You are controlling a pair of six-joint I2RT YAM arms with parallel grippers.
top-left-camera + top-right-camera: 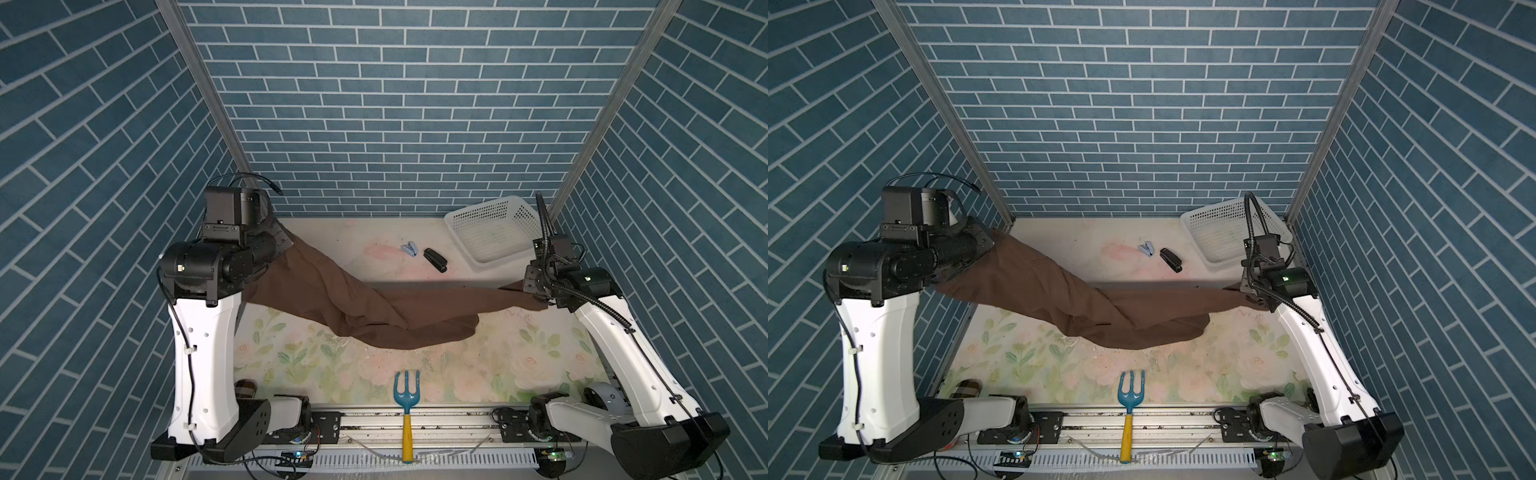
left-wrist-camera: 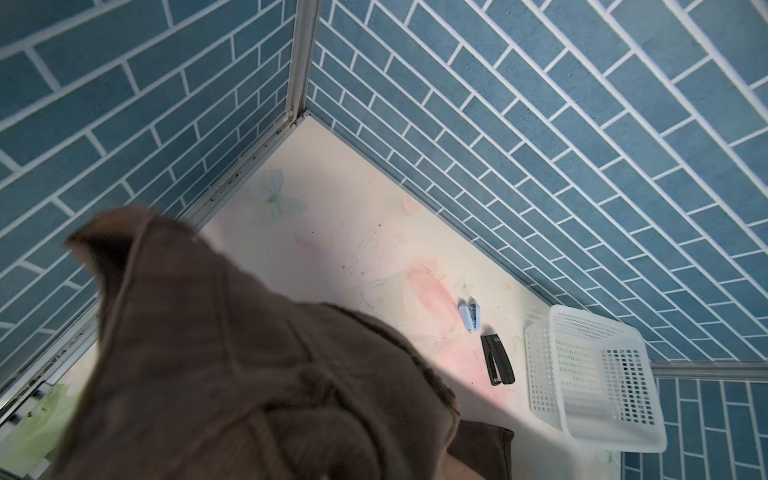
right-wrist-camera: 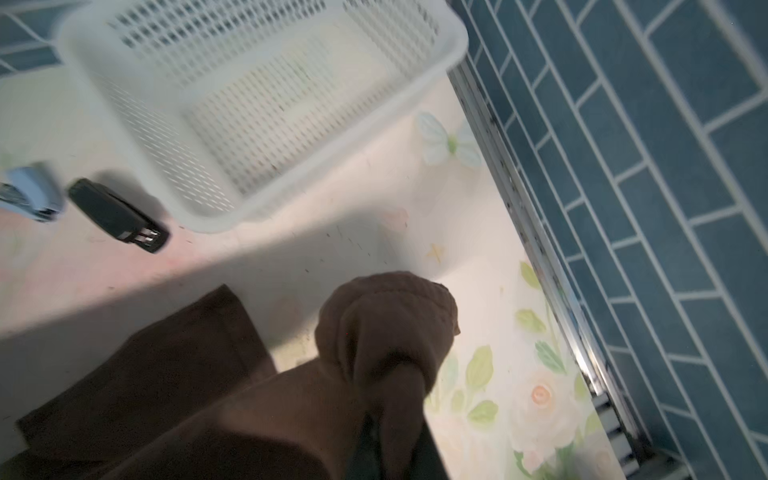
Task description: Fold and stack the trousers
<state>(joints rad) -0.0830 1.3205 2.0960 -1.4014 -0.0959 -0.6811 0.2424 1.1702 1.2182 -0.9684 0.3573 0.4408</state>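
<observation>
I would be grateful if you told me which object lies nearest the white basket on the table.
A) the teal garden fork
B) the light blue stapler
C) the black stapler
C: in both top views the black stapler lies just beside the white basket. The light blue stapler sits beyond it, and the teal garden fork is at the near table edge.

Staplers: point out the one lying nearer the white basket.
The black stapler, which lies close beside the white basket. The light blue stapler lies on the black one's far side, farther from the basket.
</observation>
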